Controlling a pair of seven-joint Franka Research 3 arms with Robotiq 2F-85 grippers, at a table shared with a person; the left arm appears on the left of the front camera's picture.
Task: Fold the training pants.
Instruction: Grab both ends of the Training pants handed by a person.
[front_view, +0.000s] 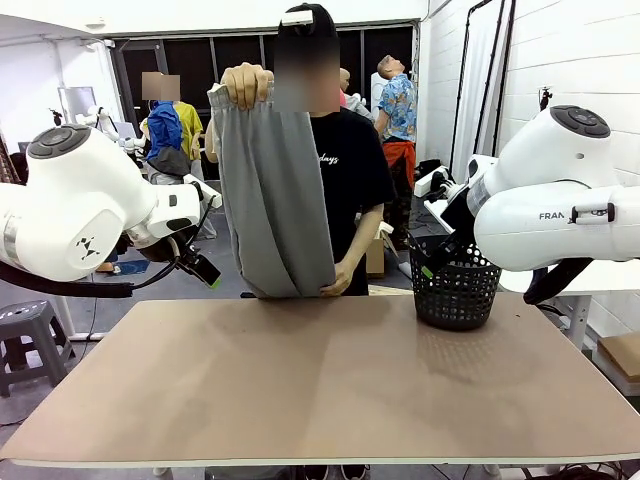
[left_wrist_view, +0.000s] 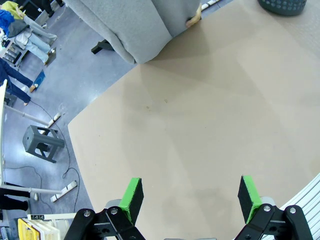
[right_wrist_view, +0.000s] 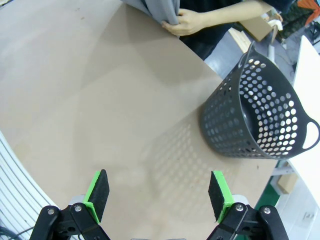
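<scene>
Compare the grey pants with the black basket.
The pants are light grey, soft cloth; the basket is dark, stiff and full of holes. The pants hang in the air, held by a person's raised hand and lower hand; the basket stands on the table. Both are at the table's far side.

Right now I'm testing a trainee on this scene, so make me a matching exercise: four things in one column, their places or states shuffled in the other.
1. pants
2. basket
3. left hand
4. stool

A. standing on the table
B. held up by the person
C. open, above bare table top
D. on the floor beside the table

Pairs: 1-B, 2-A, 3-C, 4-D.
</scene>
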